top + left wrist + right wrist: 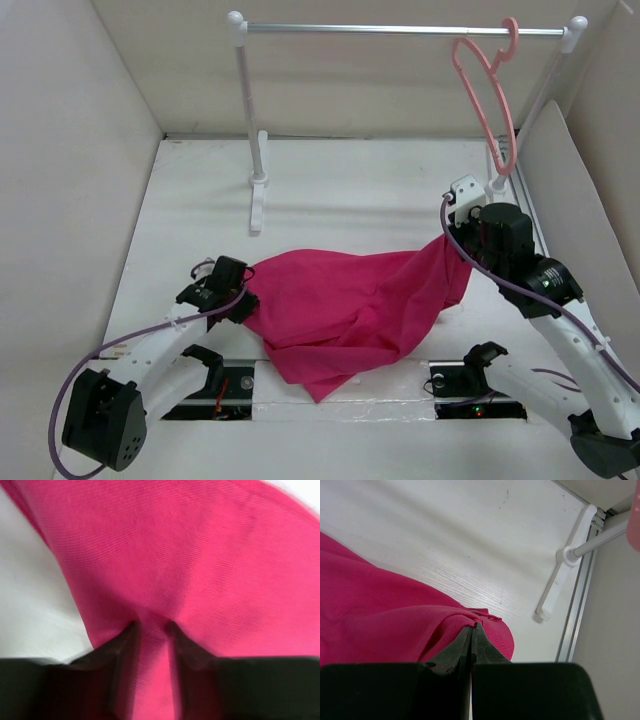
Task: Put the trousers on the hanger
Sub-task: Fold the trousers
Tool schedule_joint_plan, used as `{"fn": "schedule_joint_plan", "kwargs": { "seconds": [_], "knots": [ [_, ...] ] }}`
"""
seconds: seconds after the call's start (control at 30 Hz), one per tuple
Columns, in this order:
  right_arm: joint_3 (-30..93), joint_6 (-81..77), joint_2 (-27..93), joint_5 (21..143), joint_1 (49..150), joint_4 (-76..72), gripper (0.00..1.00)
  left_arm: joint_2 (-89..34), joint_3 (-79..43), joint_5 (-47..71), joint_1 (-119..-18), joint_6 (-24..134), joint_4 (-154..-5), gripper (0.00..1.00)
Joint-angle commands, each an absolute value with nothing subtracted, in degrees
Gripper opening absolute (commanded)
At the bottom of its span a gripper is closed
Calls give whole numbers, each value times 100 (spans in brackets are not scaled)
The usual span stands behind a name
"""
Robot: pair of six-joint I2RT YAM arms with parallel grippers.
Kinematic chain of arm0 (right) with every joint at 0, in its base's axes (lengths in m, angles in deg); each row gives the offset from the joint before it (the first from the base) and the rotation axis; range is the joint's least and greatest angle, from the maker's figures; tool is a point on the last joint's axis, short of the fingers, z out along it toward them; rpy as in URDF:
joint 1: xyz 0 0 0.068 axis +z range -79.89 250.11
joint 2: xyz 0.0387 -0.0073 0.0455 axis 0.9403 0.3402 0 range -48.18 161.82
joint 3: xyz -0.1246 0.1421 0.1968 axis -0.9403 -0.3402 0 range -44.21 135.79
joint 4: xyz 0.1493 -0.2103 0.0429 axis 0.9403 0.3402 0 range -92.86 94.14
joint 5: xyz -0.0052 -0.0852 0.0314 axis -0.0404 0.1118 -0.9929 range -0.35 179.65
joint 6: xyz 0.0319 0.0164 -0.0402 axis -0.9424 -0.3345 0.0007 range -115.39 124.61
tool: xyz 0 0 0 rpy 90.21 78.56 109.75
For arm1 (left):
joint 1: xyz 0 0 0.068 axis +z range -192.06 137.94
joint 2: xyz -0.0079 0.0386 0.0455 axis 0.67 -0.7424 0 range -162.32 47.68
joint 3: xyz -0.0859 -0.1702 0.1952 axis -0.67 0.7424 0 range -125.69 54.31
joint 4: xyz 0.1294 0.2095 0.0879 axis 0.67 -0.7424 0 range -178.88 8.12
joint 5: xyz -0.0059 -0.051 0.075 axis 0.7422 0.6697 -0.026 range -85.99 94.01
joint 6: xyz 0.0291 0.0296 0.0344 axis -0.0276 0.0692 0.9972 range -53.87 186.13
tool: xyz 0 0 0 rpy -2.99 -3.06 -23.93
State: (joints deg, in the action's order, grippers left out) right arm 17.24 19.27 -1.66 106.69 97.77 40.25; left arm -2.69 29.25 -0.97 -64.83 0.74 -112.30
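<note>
Trousers (340,300) sag between left fingers (116,650) and right fingers (451,655), each pair clamped on the cloth.

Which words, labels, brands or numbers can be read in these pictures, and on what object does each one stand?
There are none to read: the trousers, the hanger, the garment rail and the table show no print in any view.

Our left arm (150,345) low and folded, left gripper (150,628) pinching the trousers (340,300), right arm (565,325) raised, right gripper (472,627) clamped on them too.
</note>
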Motion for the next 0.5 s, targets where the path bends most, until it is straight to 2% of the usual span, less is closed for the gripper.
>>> {"fn": "schedule_joint_plan", "kwargs": {
  "seconds": [0.0,0.03,0.07,0.33,0.37,0.43,0.47],
  "knots": [
    [1968,2026,-213,10486,9700,3573,0,-505,3321,-179,-6448,-85,-10616,18],
    [1986,2043,-213,10485,9700,3590,0,-575,3226,-371,-6448,-50,-10666,6],
    [2038,2061,-213,10485,9700,3616,0,-654,3199,-373,-6448,20,-10588,0],
    [2381,2184,-116,10161,9700,3713,0,-31,1673,-944,-6263,793,-11438,2],
    [2408,2193,-107,10134,9700,3731,0,-57,1548,-944,-6263,768,-11666,8],
    [2452,2219,-81,10046,9700,3748,0,-14,1528,-918,-6263,524,-12387,65],
    [2452,2228,-72,10046,9700,3740,0,65,1633,-848,-6263,522,-12389,65]
  ]
}}
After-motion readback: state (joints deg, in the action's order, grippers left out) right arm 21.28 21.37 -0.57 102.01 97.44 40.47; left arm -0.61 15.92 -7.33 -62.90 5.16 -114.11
